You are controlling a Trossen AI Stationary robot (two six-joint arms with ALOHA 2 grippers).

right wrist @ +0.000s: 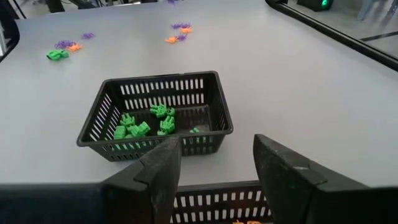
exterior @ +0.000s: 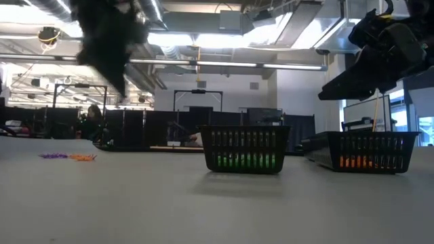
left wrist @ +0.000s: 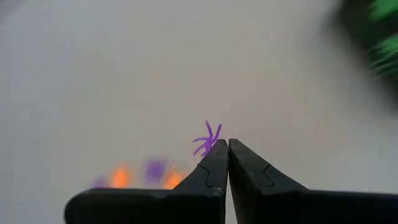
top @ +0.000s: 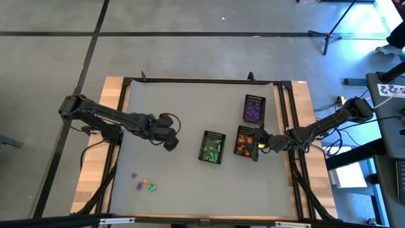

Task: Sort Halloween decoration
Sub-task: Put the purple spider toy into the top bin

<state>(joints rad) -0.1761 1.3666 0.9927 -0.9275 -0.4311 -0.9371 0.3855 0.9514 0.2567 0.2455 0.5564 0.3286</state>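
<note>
Table (top: 190, 114) centre holds basket of green trinkets | left gripper (left wrist: 227, 149) pinches purple spider (left wrist: 207, 139)

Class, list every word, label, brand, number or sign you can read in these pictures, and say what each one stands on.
None can be read.
Baskets, such as the one holding green trinkets: no labels show.
Table: no print shows.
White sheet with dark marks beyond the table's right edge: too small to read.
Green light on a dark device at the table's far side: no text legible.

Matt grey tabletop (top: 177, 120); plastic mesh baskets (top: 212, 147) (black)
</note>
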